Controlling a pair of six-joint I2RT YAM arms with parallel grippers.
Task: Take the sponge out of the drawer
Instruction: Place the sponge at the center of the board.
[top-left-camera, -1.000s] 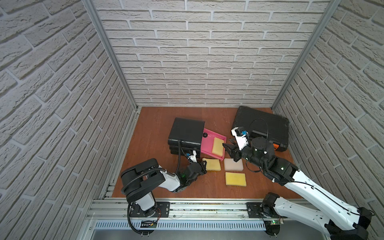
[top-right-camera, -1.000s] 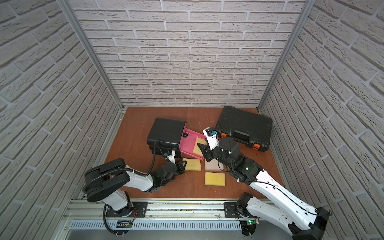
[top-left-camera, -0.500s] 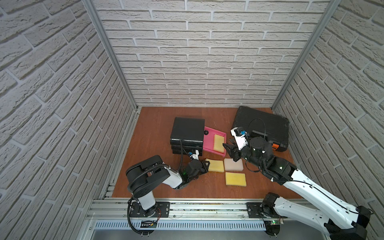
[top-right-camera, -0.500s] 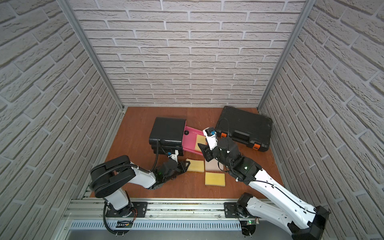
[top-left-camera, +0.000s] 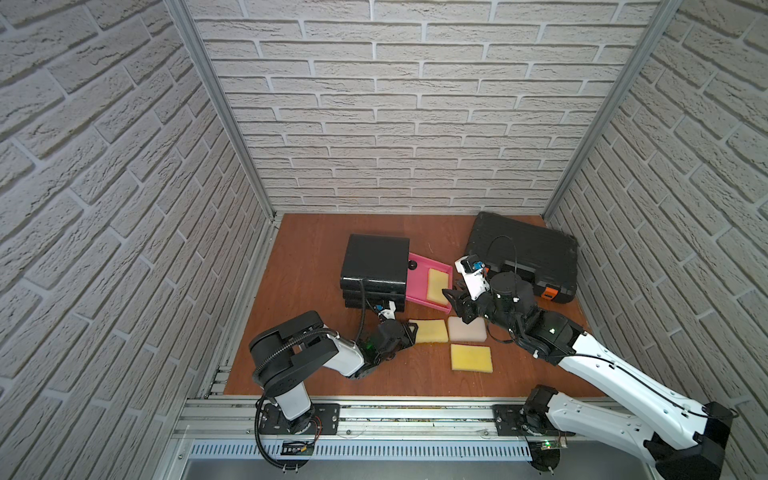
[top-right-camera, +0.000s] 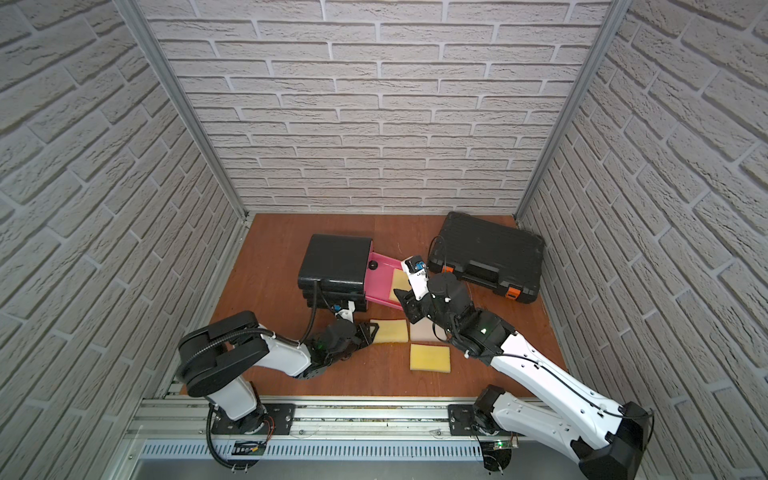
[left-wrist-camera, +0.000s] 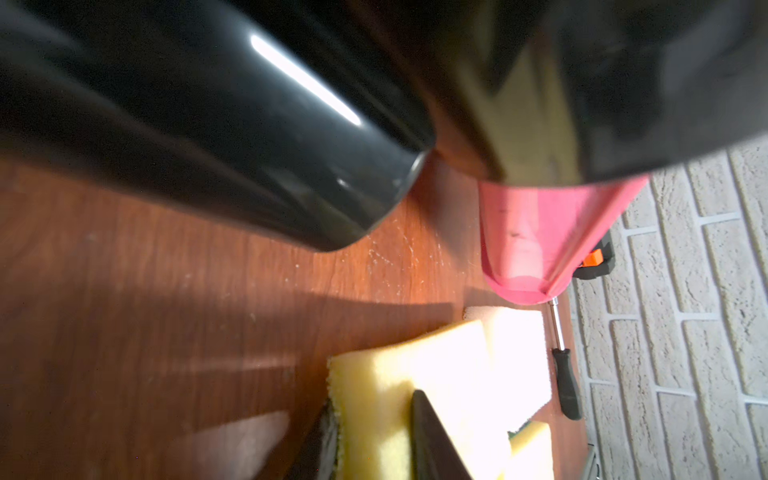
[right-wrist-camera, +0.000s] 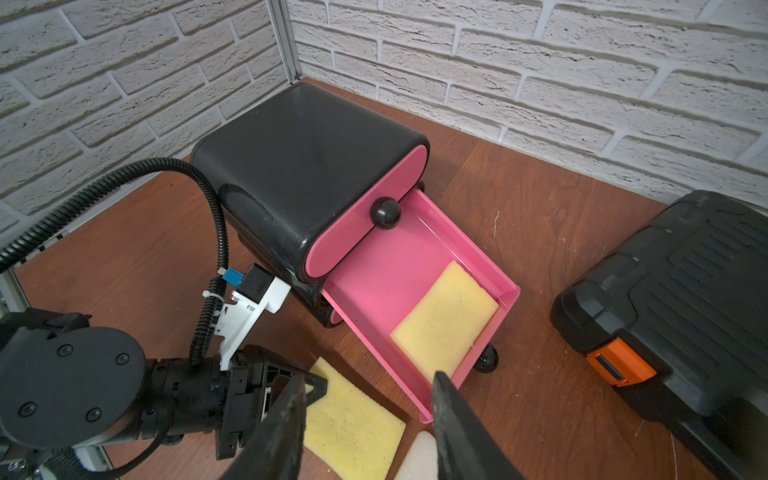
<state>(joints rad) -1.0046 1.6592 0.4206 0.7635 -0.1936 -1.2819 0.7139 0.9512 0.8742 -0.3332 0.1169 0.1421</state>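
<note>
A flat yellow sponge lies at the front end of the open pink drawer. The right gripper hovers over that end, jaws apart and empty. The left gripper sits low on the desk, jaws around a second sponge at its edge; I cannot tell whether they grip it.

Sponges: four. One yellow sponge in pink drawer; beside drawer, two loose yellow sponges, one white sponge. Black case: one.
</note>
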